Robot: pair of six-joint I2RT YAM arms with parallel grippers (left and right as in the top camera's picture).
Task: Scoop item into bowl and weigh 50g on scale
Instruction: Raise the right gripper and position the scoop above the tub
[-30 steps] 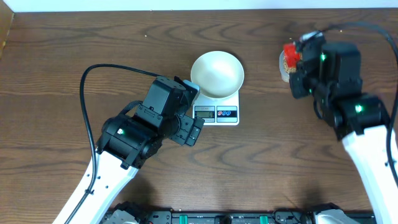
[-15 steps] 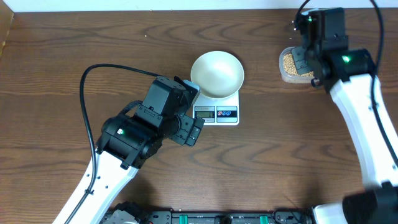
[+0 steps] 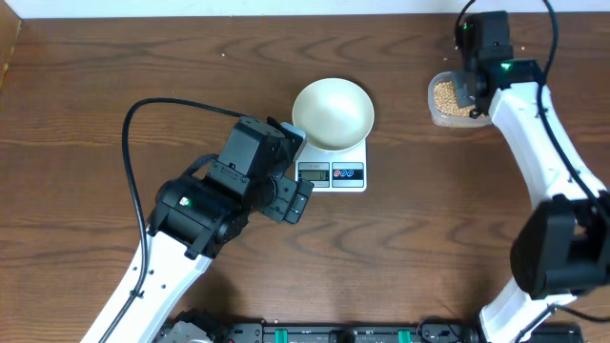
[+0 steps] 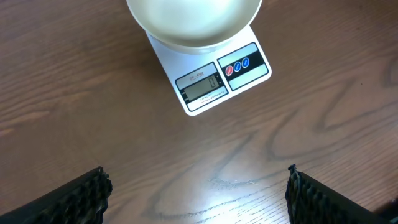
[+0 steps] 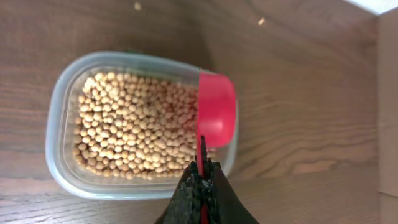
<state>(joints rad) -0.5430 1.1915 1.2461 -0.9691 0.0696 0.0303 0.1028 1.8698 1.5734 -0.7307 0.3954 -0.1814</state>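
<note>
Tan beans [image 5: 134, 127] fill a clear plastic tub [image 5: 57, 118] at the table's far right, also visible as the tub [image 3: 446, 99] from overhead. My right gripper [image 5: 201, 177] is shut on the handle of a red scoop [image 5: 216, 115], whose cup sits over the tub's right rim. From overhead the right gripper [image 3: 470, 88] hides the scoop. The cream bowl [image 3: 333, 112] stands empty on the white scale [image 3: 345, 174]. My left gripper [image 3: 295, 171] is open just left of the scale's display [image 4: 200, 87], with nothing between its fingers [image 4: 81, 199].
A black cable [image 3: 143, 114] loops over the table behind the left arm. The table's back edge meets a white wall [image 3: 286, 8]. Bare wood [image 3: 419, 238] lies between the scale and the right arm.
The right arm has swung toward the far side of the table, above the tub. The red scoop, seen from overhead a second ago, is now hidden under it. The left arm has not moved.
</note>
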